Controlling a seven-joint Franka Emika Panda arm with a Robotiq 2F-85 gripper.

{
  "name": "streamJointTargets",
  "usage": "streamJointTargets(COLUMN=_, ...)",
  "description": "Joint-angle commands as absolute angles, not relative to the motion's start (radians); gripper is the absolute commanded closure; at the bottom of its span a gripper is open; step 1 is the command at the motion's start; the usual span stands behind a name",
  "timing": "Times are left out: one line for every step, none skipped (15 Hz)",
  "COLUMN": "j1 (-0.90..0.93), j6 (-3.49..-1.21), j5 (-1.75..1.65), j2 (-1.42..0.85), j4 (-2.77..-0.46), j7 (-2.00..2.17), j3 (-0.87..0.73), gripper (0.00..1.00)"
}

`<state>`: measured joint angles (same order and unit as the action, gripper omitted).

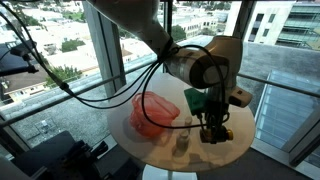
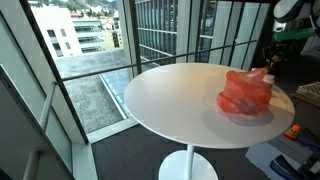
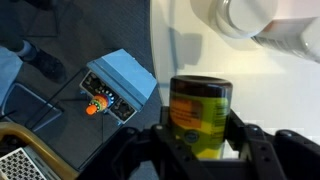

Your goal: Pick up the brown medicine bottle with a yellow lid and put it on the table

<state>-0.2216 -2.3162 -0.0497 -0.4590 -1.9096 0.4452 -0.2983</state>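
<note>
In the wrist view my gripper is shut on the brown medicine bottle, which has a yellow and orange label. Its lid does not show clearly. The bottle hangs over the edge of the round white table. In an exterior view the gripper is low over the table's near side, beside a small pale bottle that stands on the table. In an exterior view the gripper is at the far right behind the table, partly cut off.
A red plastic bag lies on the table and also shows in an exterior view. A white bottle lies on the table ahead of the gripper. A blue box sits on the floor below. Glass walls surround the table.
</note>
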Motion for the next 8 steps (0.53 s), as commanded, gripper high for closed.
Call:
streamJointTargets(j1=-0.24, j6=-2.291, j5=-0.021, j2=-0.497, j4=-1.892, j7=0.406, j3=-0.295, gripper=0.72)
streamJointTargets(j1=-0.244, j6=-2.284, j5=-0.016, j2=-0.504, j4=-1.894, j7=0.4, j3=-0.292, gripper=0.72)
streamJointTargets(j1=-0.247, j6=-2.277, j5=-0.01, j2=-0.511, j4=-1.895, j7=0.393, j3=-0.289, gripper=0.72)
streamJointTargets(j1=-0.25, j6=-2.269, j5=0.0, j2=-0.517, j4=-1.899, j7=0.38, j3=-0.287, gripper=0.72)
streamJointTargets(j1=-0.252, j6=-2.263, j5=0.009, j2=-0.522, j4=-1.901, j7=0.371, j3=-0.285, gripper=0.72)
streamJointTargets(j1=-0.252, j6=-2.257, j5=0.014, j2=-0.526, j4=-1.905, j7=0.363, j3=-0.283, gripper=0.72)
streamJointTargets(j1=-0.251, j6=-2.251, j5=0.021, j2=-0.53, j4=-1.908, j7=0.355, j3=-0.281, gripper=0.72)
streamJointTargets(j1=-0.249, j6=-2.249, j5=0.025, j2=-0.532, j4=-1.911, j7=0.349, j3=-0.28, gripper=0.72)
